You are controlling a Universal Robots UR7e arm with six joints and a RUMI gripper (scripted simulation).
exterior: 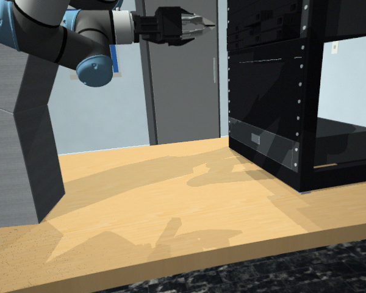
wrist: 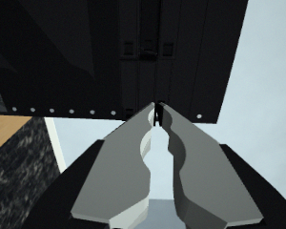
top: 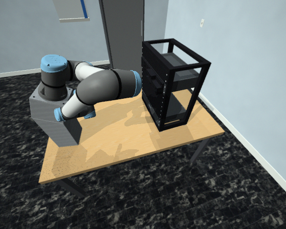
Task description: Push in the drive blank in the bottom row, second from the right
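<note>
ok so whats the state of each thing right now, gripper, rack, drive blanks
gripper: jaws shut, holding nothing, short of the rack front
rack: upright on the table, untouched
drive blanks: not being touched; which ones are latched is too dark to tell

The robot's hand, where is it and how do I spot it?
Find the tall black rack on the wooden table, then look left of its top front. The hand sticks out sideways from the arm's white wrist, not touching the rack. It is the only silvery, pointed thing there, its two fingers pinched shut on nothing.
</note>
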